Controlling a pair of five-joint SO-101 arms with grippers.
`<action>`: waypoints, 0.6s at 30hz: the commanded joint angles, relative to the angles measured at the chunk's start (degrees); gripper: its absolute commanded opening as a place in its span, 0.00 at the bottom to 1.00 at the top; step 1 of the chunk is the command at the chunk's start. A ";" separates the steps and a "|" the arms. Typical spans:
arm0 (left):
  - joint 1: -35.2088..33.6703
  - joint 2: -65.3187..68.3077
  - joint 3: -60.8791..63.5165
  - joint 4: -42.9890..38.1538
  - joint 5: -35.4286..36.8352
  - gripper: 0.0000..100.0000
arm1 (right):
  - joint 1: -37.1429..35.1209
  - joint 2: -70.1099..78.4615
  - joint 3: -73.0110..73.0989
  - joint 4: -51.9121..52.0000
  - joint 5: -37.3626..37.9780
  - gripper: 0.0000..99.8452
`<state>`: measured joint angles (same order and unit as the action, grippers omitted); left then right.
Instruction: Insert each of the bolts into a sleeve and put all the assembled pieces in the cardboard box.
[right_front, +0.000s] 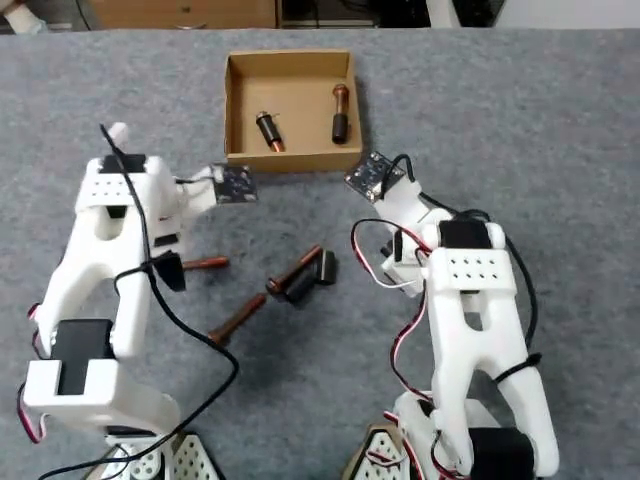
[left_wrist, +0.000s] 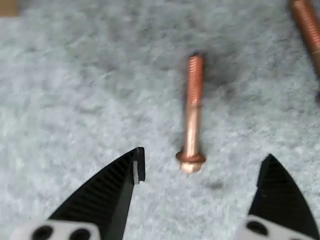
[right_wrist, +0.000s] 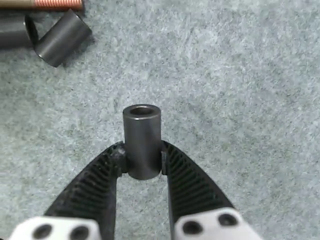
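The grey felt-covered table carries a shallow brown cardboard box at its far side, holding two copper bolts in black sleeves, so part of the job looks done. The right arm has its jaws closed on a short black metal sleeve, its open bore pointing away from them, probably to receive a bolt. The left arm has its jaws spread wide either side of a loose copper flanged bolt lying on the table, seemingly lined up to grasp it

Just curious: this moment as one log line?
left pincer: open at bolt | right pincer: shut on sleeve | cardboard box: two assembled pieces
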<state>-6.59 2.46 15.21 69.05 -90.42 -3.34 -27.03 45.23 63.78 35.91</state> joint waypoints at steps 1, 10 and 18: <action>-2.20 -0.92 -7.74 5.98 -0.88 0.33 | 0.75 -1.98 -0.04 -1.23 -0.35 0.00; -1.85 -0.48 -22.77 31.47 42.99 0.08 | 0.75 -1.98 0.31 -6.51 -0.62 0.00; 1.41 -0.48 -16.88 30.24 99.52 0.05 | 0.75 -1.98 2.77 -13.98 -0.62 0.00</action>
<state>-8.09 2.46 -1.93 99.74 -13.93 -3.34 -27.03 46.73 54.20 35.91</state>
